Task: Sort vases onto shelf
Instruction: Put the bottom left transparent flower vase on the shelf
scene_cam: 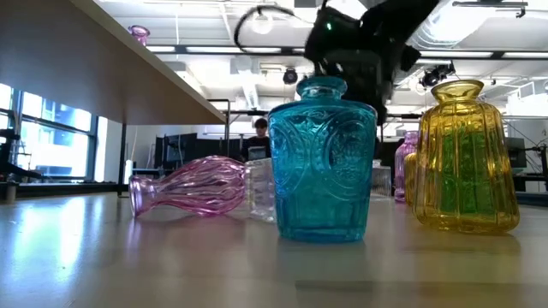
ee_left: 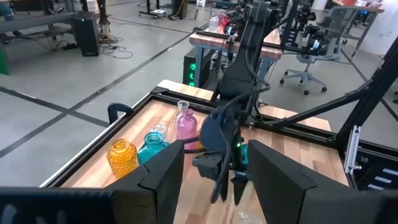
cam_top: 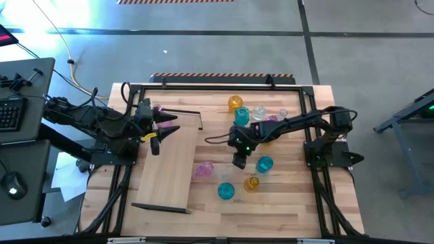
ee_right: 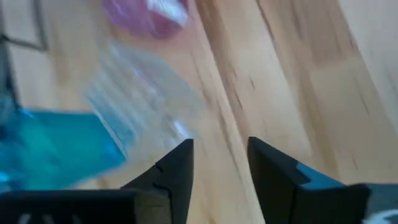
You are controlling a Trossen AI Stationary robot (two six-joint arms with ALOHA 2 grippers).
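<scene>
The right gripper [cam_top: 239, 161] hangs over the middle of the counter [cam_top: 285, 210], pointing down among the loose vases. Its jaws stand open and hold nothing; in the right wrist view bare wood shows between the two fingers, with a clear vase [ee_right: 140, 99], a teal vase [ee_right: 50, 146] and a pink vase [ee_right: 146, 15] just beyond the tips.

The left gripper [cam_top: 157, 132] waits near the counter's left edge, over the far end of the shelf [cam_top: 169, 169], its jaws also open and empty. The shelf stands raised above the left half of the counter. A small pink vase [cam_top: 157, 108] seems to stand near the shelf's far end, though whether it rests on the board cannot be told.

The other vases are in two groups: one near the far edge with an amber vase [cam_top: 235, 102], and one toward the near edge, where a pink one lies on its side just beside the shelf's right edge and a teal bottle [scene_cam: 323, 162] and a yellow bottle [scene_cam: 467, 158] stand upright.

The main risk is crowding. The vases near the right gripper stand close together, so a descent that is slightly off could make a finger strike a neighbour and tip it, or shove the clear one against the teal one. The toppled pink vase could roll if nudged. Smooth glass may also slip from a loose or off-centre grip during the carry to the shelf.
</scene>
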